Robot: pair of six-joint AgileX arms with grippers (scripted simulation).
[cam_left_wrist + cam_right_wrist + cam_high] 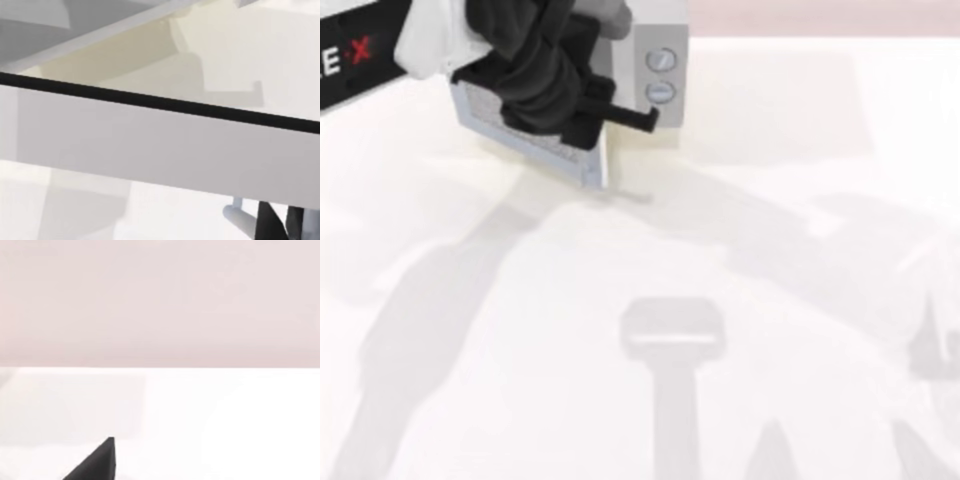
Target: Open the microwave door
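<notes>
Microwave (655,60) sits at upper centre of the top view, on the white desk (790,330), two knobs stacked on its right strip. Microwave door (535,145) already swung partway out, hinged on the left side, free edge angled toward frame centre; pale interior shows past it in the left wrist view.

Handling, judged: door is a stiff flat panel, light, turns on its hinge only, so it wants a push or pull along an arc, not straight out. Smooth faces look slippery. Best hold is the thin bar handle (240,220) near the free edge, where leverage is greatest; window prob. not for pressing.

Left arm reaches in from upper left, wrist bent over the door, left tool (620,115) at the free edge nr the knob strip. One dark finger pokes out to the right. Wide or narrow: can't tell, wrist body hides the fingers.

Right arm parked; only a dark tip of the right tool (97,462) shows in its own wrist view.
</notes>
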